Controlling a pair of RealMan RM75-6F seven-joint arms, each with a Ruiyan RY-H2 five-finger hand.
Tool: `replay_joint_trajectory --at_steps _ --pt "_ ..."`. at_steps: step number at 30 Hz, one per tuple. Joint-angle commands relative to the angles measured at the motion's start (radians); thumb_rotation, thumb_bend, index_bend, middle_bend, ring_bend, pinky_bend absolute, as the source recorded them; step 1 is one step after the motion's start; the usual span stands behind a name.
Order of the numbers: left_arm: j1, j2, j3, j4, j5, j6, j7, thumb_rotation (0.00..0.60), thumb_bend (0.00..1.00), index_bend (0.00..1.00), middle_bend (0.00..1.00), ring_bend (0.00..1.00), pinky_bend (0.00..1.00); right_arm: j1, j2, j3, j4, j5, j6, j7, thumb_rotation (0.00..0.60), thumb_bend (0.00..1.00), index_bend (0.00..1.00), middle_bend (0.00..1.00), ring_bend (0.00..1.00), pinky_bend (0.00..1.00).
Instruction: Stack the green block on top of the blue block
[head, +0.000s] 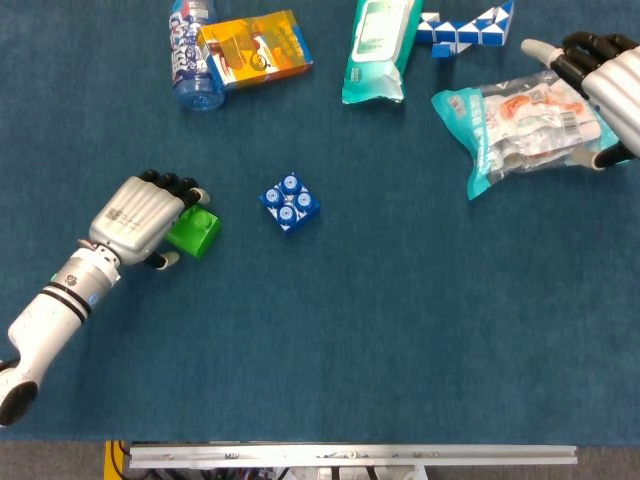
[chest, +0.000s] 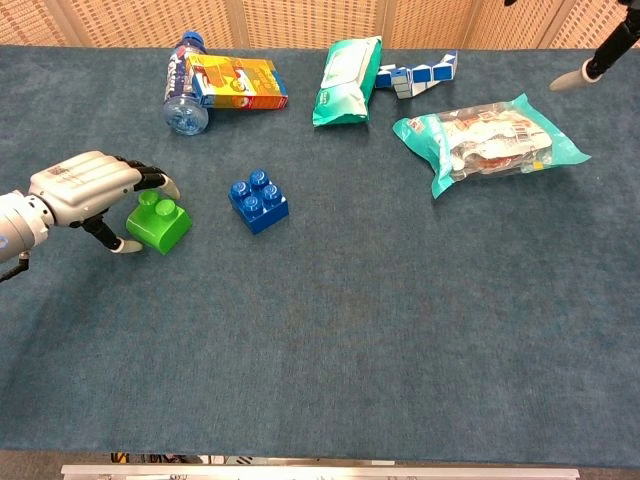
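Left of the blue block (head: 290, 203), left hand (head: 137, 215) cups green block (head: 195, 232), fingers apart — grasp unconfirmed; risk: nudging it away.

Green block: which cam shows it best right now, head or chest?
Chest view. The green block shows its studs and front face, with the left robot hand arched over its left side. In the head view the block is seen from above and the robot hand covers its left part.
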Motion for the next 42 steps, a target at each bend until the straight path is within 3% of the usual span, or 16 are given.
replay_joint_trajectory --at_steps 1,10,24,42 --pt "0.000 -0.005 -0.001 0.006 0.003 -0.001 -0.002 0.600 0.17 0.25 0.24 0.23 0.25 -0.002 0.002 0.001 0.000 0.001 0.001 0.001 0.600 0.01 0.04 0.25 0.16 0.27" --pt "0.003 -0.025 -0.001 0.032 0.013 0.003 -0.016 0.600 0.17 0.27 0.27 0.25 0.27 -0.010 0.006 0.003 0.007 0.000 0.005 0.010 0.600 0.01 0.04 0.25 0.16 0.27" --pt "0.002 -0.042 0.001 0.078 0.064 0.031 -0.083 0.600 0.17 0.38 0.39 0.36 0.35 -0.019 0.010 0.010 0.013 0.000 0.015 0.019 0.600 0.01 0.04 0.25 0.16 0.27" --pt "-0.077 0.076 -0.011 -0.032 0.165 0.022 -0.172 0.600 0.17 0.38 0.40 0.36 0.36 -0.030 0.028 0.009 -0.008 -0.007 0.018 0.004 0.600 0.01 0.04 0.25 0.16 0.27"
